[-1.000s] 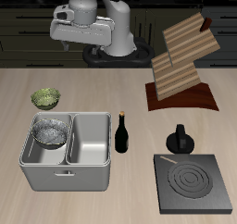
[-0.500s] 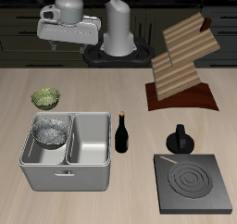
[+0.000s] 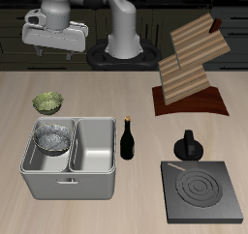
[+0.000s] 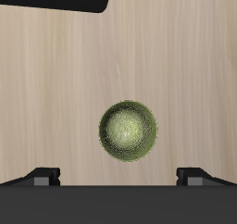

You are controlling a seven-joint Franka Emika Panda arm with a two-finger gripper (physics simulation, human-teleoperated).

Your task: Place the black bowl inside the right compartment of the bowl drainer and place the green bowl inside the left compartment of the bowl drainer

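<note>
I was working in a kitchen, a rendered one. My table (image 3: 116,93) had a pale wood top, and behind it ran dark cabinet fronts (image 3: 194,25). On the table sat the bowl drainer (image 3: 70,160), with a dark wine bottle (image 3: 127,141) just beside it. Past the bottle lay a black stove plate (image 3: 201,191) with a moka pot (image 3: 187,147) near it, and a wooden rack (image 3: 189,69) stood farther back.

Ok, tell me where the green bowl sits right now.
The green bowl sits on the bare table, just behind the bowl drainer, on the side of the compartment holding the black bowl. The wrist view shows it empty.
</note>
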